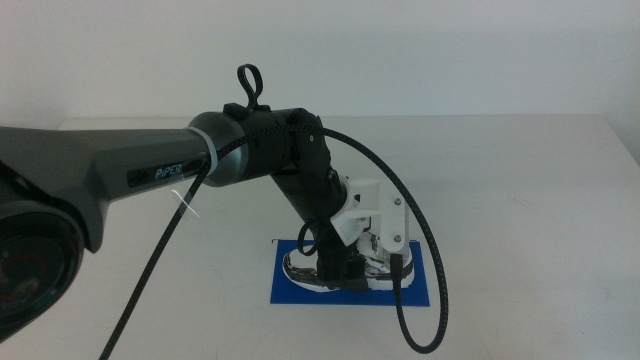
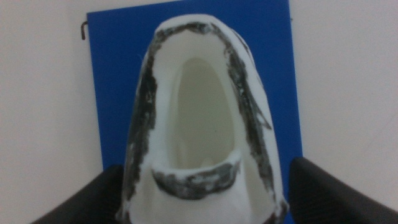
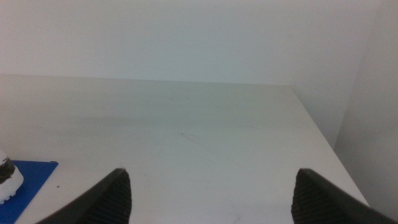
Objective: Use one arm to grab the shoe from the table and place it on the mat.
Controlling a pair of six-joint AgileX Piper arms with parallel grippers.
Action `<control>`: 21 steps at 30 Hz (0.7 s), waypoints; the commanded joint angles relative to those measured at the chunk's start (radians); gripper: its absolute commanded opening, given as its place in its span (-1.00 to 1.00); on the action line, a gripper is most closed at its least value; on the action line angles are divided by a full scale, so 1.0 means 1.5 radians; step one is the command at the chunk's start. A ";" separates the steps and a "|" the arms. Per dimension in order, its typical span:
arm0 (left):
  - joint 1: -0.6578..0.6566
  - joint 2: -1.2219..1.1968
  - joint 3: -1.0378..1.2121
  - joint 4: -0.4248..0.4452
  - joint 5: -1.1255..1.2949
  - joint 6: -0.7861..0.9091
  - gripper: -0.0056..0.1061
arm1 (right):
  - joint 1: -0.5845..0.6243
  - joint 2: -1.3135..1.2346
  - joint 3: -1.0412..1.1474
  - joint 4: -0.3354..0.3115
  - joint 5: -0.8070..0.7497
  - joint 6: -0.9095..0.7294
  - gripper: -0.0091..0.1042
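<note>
Your left arm (image 1: 110,180) reaches in from the left over the white tabletop (image 1: 520,170), elbow high, wrist bent down. Left claw (image 1: 340,268) sits low over the shoe (image 1: 335,272), jaws on either side of it. In the left wrist view the shoe (image 2: 199,118) fills the gap between the dark jaws, opening facing the camera; jaws look spread just beside its sides, and you can't tell if they actually touch. Shoe lies on the blue mat (image 1: 290,285), mat edges showing all round it (image 2: 112,74). Black cable (image 1: 425,250) loops down past the mat. Right claw (image 3: 211,193) waits wide open over bare tabletop, mat corner (image 3: 25,177) just visible.
</note>
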 commanded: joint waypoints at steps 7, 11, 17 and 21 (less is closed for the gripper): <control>-0.001 -0.057 -0.020 -0.024 0.002 -0.010 0.78 | 0.002 -0.013 -0.006 -0.006 -0.053 -0.008 0.33; 0.002 -0.078 -0.020 -0.013 0.032 -0.010 0.78 | 0.002 -0.013 -0.006 -0.006 -0.053 -0.008 0.33; 0.028 -0.116 -0.020 -0.012 0.069 -0.037 0.78 | 0.002 -0.013 -0.006 -0.006 -0.053 -0.008 0.33; 0.054 -0.155 -0.020 -0.021 0.082 -0.055 0.78 | 0.002 -0.013 -0.006 -0.006 -0.053 -0.008 0.33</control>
